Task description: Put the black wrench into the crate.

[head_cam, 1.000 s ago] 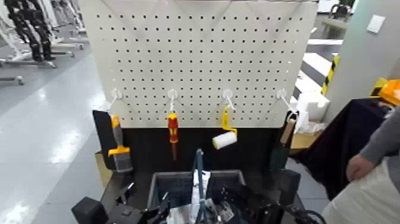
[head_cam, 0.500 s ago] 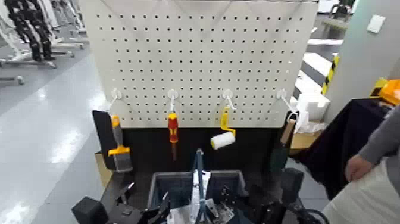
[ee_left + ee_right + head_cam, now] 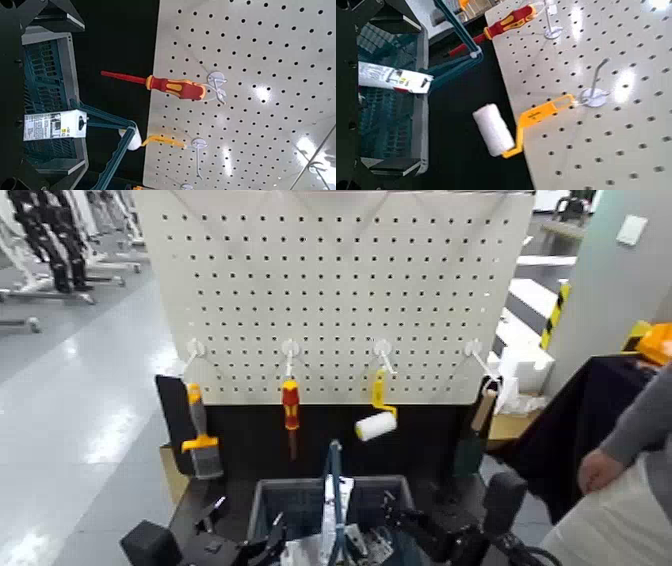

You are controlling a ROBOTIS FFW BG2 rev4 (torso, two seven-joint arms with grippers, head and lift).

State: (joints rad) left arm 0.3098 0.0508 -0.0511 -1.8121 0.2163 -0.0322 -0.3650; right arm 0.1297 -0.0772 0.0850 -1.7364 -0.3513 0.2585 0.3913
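A pale perforated pegboard point(image 3: 340, 290) stands behind the blue-grey crate point(image 3: 272, 484), with a red-and-yellow screwdriver point(image 3: 291, 405) and a yellow-handled paint roller point(image 3: 377, 425) hanging from its hooks. The right gripper point(image 3: 414, 95) is spread wide and empty over the crate's right side, while the left gripper point(image 3: 250, 512), its fingers parted, is at the left side. I cannot tell where the black wrench lies.

The right hand point(image 3: 418, 512) now sits farther to the robot's right, away from the divider point(image 3: 337, 480), uncovering more of the crate's inside. The hanging roller point(image 3: 376, 426) has swung slightly on its hook.
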